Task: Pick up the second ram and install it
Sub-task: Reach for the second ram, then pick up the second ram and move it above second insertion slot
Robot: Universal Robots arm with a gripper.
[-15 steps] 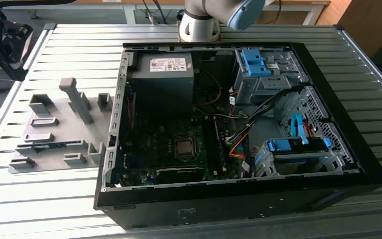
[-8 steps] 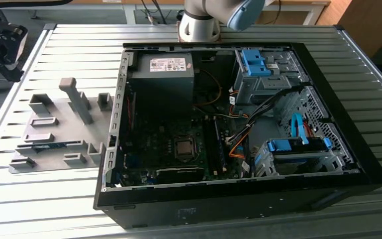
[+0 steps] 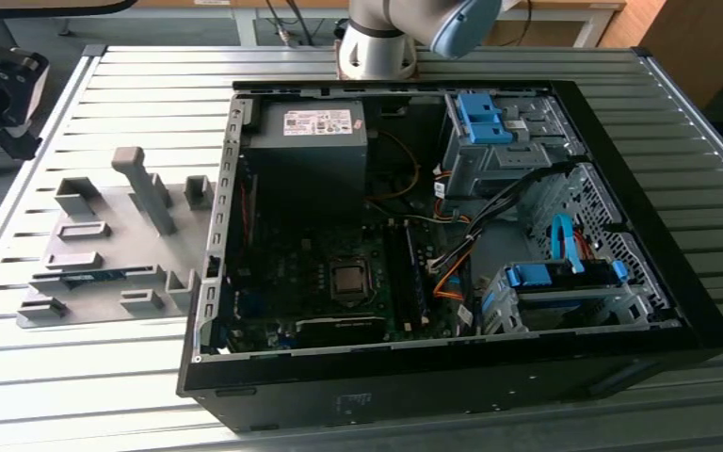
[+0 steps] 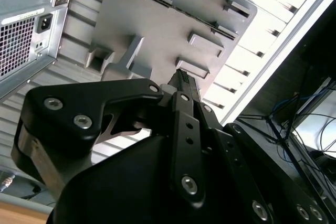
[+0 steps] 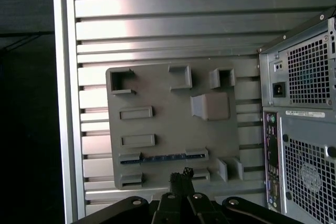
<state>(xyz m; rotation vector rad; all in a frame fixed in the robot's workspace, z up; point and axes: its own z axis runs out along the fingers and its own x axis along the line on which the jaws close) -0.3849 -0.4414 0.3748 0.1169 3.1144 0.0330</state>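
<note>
Ram first: the second ram (image 5: 163,157) stands on edge in a grey fixture plate (image 5: 157,93), a thin blue-green strip held at each end by a low grey bracket. The other pockets and blocks of the plate lie around it. The plate lies flat on the slatted aluminium bench (image 5: 157,24), beside the open computer case (image 3: 663,311) and on the exterior view's left of it. In the first wrist view the vented rear panel (image 5: 304,103) of the case stands close to the plate's edge. The gripper (image 5: 182,176) hangs above the plate and well clear of it, looking down on the ram. Its jaws appear closed tip to tip with nothing between them, so the pickup reads as not yet made. To do it well, the jaws would have to part wide enough to straddle the board across its two flat faces. They should line up square to its long edge and take it near mid-length, between the two end brackets and not over either one. A straight vertical approach and a straight lift should keep the thin board from twisting or binding in the brackets. A light, centred grip would also hold it level for the memory slots (image 3: 409,282) beside the processor socket (image 3: 349,280) inside the case.
</note>
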